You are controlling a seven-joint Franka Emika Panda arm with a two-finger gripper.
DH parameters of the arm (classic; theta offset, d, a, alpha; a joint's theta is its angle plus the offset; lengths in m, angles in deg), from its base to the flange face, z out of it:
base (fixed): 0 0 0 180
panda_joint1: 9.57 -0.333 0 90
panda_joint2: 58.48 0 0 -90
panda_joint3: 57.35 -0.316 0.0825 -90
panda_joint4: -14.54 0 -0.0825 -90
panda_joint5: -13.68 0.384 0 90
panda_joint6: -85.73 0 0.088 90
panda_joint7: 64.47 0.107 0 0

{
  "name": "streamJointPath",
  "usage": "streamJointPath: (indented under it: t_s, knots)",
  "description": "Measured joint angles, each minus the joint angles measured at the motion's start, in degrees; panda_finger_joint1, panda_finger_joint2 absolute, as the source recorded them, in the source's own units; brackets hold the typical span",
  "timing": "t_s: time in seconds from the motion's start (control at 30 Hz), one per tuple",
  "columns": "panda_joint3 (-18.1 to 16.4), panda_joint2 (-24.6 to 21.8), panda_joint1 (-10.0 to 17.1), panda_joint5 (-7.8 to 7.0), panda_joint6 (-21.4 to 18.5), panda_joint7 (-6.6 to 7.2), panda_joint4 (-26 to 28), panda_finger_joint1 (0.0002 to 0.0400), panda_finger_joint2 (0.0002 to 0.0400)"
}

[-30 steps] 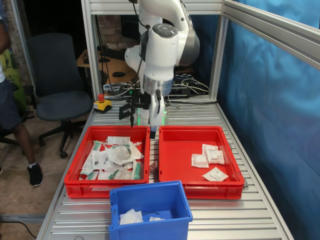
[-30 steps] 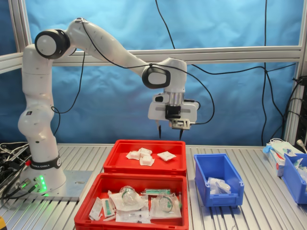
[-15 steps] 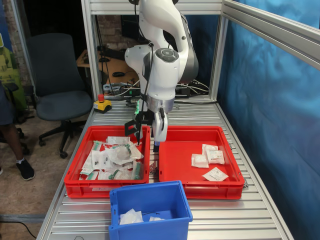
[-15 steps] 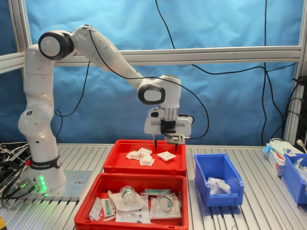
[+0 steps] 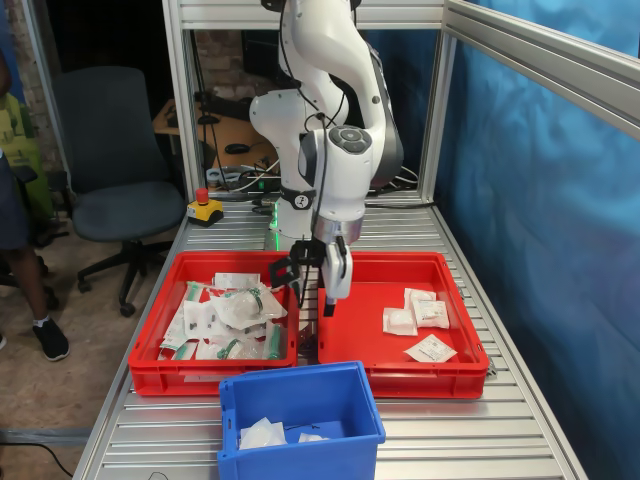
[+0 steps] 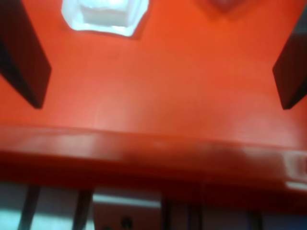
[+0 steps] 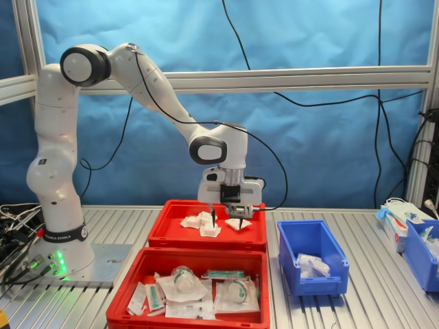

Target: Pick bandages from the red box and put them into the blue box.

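Blue curtain (image 7: 329, 137) behind aluminium frame (image 7: 309, 79); office chair (image 5: 115, 170) nearby.

Arm bent downward, tool (image 7: 228, 221) vertical, fingers spread apart, empty

In the wrist view the picture is blurred, and one white bandage (image 6: 104, 13) is cut off by the edge, so its full shape cannot be seen. The two dark fingers (image 6: 23, 62) are also cut by the picture's sides there. In the second exterior view the gripper (image 7: 228, 218) hides part of the bandages (image 7: 200, 223) in the red box (image 7: 206, 237), so their number is not clear.
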Motion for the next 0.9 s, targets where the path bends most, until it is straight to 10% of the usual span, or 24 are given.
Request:
streamJointPath:
  t_s: [0.9]
  knots:
    - [-4.66, 2.35, -6.79, 0.06, 7.44, 8.87, -1.43, 0.0400, 0.0400]
